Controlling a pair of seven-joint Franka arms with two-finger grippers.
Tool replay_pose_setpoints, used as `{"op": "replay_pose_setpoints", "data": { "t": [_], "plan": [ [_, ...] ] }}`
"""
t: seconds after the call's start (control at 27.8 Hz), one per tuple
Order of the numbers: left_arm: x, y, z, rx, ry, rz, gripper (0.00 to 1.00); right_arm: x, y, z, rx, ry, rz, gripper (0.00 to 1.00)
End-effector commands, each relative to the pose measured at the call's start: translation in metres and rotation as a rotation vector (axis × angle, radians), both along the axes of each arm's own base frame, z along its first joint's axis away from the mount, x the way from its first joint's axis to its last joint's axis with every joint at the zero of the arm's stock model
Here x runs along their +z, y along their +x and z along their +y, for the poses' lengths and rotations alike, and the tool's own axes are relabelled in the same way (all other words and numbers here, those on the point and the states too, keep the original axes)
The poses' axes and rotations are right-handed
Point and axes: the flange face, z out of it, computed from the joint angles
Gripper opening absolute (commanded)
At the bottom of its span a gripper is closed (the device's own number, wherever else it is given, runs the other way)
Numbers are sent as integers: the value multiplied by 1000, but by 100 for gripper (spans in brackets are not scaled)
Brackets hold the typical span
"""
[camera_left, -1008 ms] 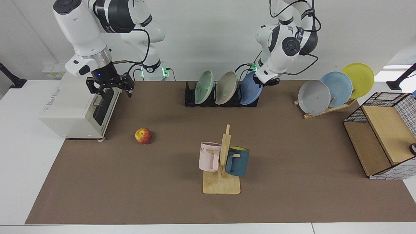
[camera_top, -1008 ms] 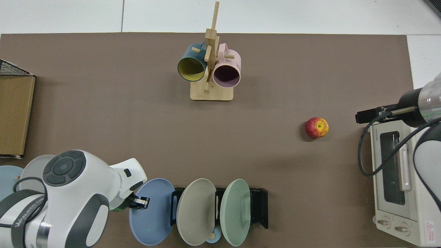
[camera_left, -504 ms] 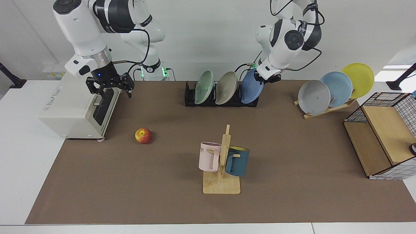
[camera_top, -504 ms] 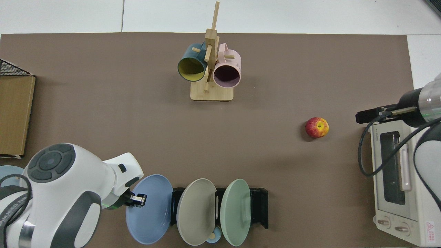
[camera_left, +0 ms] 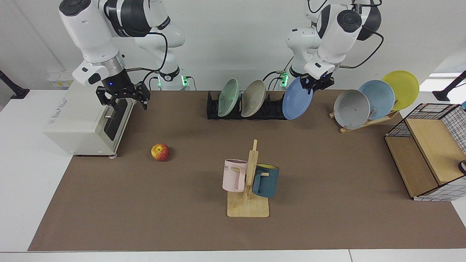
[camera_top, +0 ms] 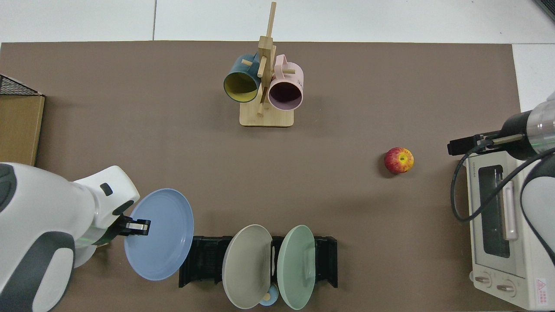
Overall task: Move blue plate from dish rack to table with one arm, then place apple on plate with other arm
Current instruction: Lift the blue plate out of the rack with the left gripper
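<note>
- The right gripper (camera_left: 123, 100) hangs beside the toaster oven (camera_left: 85, 122), far to the view's left of the dish rack (camera_left: 247, 109); its jaws are spread and empty, the arm waiting, presumably for its turn with the fruit.
- One apple (camera_left: 160, 151) lies on the tabletop (camera_left: 327, 174), well to the rack's left and nearer the camera, untouched.
- The rack carries two plates, green (camera_left: 228, 97) and beige (camera_left: 253, 98); the slot at its right end stands empty.
- One blue plate (camera_left: 297, 103) hangs tilted in the air just off the rack's right end, not yet on the tabletop.
- The left gripper (camera_left: 316, 82) has its jaws clenched on that plate's upper rim, probably so it clears the dividers.
- Right of the rack, a wooden stand (camera_left: 364, 123) holds three more plates.
</note>
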Motion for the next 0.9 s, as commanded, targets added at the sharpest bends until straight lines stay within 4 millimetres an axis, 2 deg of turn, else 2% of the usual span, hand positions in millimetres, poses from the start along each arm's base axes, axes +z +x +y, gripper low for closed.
{"op": "replay_pose_setpoints", "data": {
  "t": [0.0,0.14,0.36,0.43,0.54,0.68,0.79,0.86],
  "plan": [
    [4,26,16,50,-45,-56,0,1,-3,-2,-22,3,0,100],
    [-1,44,23,129,-188,-93,0,1,-3,-2,-22,3,0,100],
    [-24,70,17,204,-313,-125,0,0,-3,-1,-19,3,3,100],
    [-35,77,11,223,-357,-119,0,0,-3,1,-17,3,6,100],
    [-62,89,-8,219,-365,-105,0,-3,-7,6,1,-5,18,100],
    [-100,97,-43,213,-397,-81,0,-34,-19,11,-4,-2,62,100],
    [-109,102,-50,245,-444,-86,0,-56,-15,13,-1,-6,35,100],
    [-126,105,-56,248,-450,-68,0,-72,-13,17,3,-11,22,100]
  ]
}}
